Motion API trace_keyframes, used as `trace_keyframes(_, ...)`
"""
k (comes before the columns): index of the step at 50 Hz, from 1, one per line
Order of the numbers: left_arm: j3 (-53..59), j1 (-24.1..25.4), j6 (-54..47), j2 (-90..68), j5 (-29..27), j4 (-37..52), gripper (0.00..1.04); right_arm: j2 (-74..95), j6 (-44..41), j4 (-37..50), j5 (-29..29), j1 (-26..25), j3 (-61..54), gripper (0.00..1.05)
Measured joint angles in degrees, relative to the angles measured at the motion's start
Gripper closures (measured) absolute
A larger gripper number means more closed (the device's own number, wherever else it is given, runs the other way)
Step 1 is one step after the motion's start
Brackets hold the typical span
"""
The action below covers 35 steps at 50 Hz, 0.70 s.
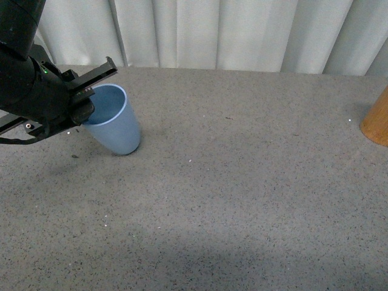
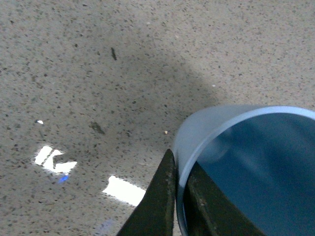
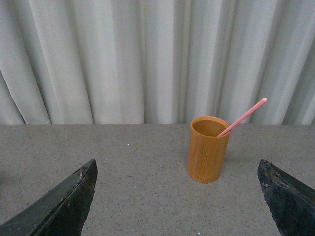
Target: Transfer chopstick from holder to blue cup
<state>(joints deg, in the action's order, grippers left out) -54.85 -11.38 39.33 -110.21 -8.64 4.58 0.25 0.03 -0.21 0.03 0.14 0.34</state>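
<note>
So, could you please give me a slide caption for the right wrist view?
Open right gripper faces the wooden holder with a pink chopstick leaning inside.

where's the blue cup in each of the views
Front view: blue cup at the left, tilted, its rim pinched by the left hand.
Left wrist view: blue cup close up, its rim in that hand's grip.
Right wrist view: not in it.
Shared landmark: the speckled grey table, in all three.

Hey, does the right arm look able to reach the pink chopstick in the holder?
Probably yes. The right end effector faces the holder, jaws wide open; the chopstick leans out above its rim, with only bare table between. The left end effector pinches the blue cup.
</note>
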Motion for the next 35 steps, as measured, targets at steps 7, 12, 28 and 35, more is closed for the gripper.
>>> trace_keyframes(7,0.4,-0.8,0.7,1.4,1.7,0.8,1.01,0.0,0.0,0.0,0.0,0.0,0.0,0.09)
trace_keyframes(12,1.7,-2.1,1.6,3.8,3.0,1.8,1.01,0.0,0.0,0.0,0.0,0.0,0.0,0.09)
trace_keyframes(28,6.8,-9.9,7.2,6.2,5.0,3.4,1.01,0.0,0.0,0.0,0.0,0.0,0.0,0.09)
trace_keyframes(35,7.0,-15.4,12.7,6.1,6.3,3.5,1.01,0.0,0.0,0.0,0.0,0.0,0.0,0.09)
